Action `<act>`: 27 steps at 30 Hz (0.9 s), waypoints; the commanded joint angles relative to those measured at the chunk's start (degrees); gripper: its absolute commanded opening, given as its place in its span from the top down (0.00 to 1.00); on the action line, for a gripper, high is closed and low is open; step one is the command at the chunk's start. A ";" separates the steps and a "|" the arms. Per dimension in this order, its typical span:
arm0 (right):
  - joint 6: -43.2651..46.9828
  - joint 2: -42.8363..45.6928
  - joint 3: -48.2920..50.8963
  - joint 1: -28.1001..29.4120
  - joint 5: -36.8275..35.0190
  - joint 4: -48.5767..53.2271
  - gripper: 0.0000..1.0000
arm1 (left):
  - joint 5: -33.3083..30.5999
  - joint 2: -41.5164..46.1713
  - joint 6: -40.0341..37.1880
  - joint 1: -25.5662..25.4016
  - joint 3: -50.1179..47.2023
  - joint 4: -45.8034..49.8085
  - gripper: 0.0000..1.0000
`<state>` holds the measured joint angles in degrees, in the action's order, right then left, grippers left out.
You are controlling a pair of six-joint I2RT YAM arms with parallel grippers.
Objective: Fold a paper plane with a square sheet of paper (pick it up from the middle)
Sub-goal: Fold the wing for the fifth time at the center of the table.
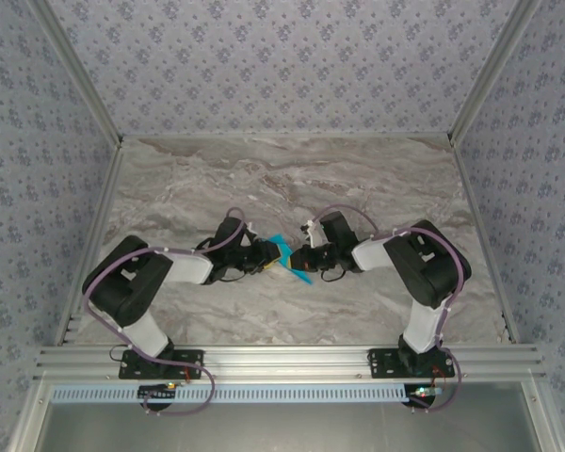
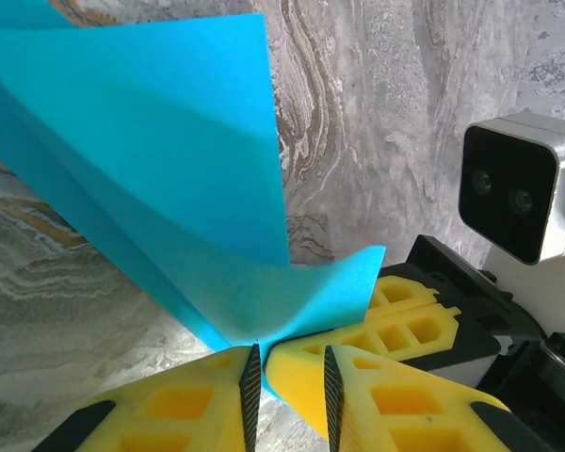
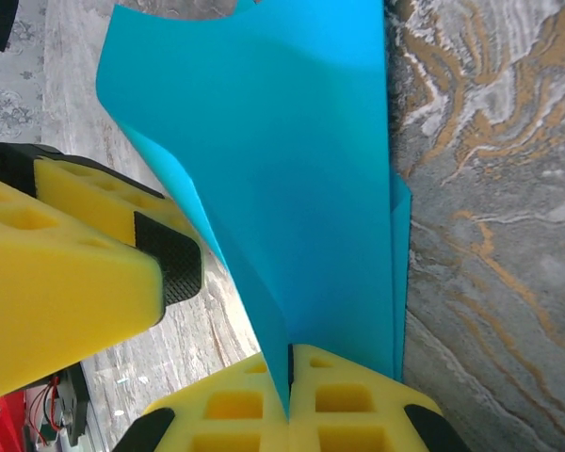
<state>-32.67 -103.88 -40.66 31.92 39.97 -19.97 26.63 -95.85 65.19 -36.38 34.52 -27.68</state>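
Midway across the marbled desk (image 1: 292, 179), the two arms meet tip to tip with the square sheet of paper (image 1: 282, 250) raised between them, bent over on itself in cyan layers. The right gripper (image 3: 289, 363) has its fingers (image 3: 358, 395) pressed tight together on the sheet's lower edge. The left gripper (image 2: 289, 377) keeps its fingers (image 2: 169, 405) a little apart, the paper's low fold reaching just to that gap, not clearly pinched.
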 commanded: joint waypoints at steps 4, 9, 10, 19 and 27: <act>-0.36 -2.03 -1.22 -0.44 0.13 3.22 1.00 | 2.06 -3.06 -0.57 -0.75 2.63 -4.30 0.74; 0.32 -2.61 -1.78 -0.36 -0.33 5.17 1.00 | 2.02 -4.25 -1.80 -0.74 4.08 -2.74 0.75; 0.32 -2.57 -1.80 -0.36 -0.33 5.20 1.00 | 1.99 -4.65 -1.82 -0.79 4.07 -2.56 0.75; 0.41 -2.30 -2.35 -0.30 -0.42 6.71 0.98 | 1.32 -6.70 -2.48 -0.72 3.97 -1.55 0.77; 1.63 0.67 -2.58 -0.46 0.99 9.83 0.86 | 0.80 -7.07 -3.39 -0.81 4.41 0.46 0.78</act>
<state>-32.36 -104.40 -42.94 31.83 40.62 -15.90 27.68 -101.80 63.44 -36.80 37.82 -29.43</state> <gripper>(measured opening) 0.136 0.224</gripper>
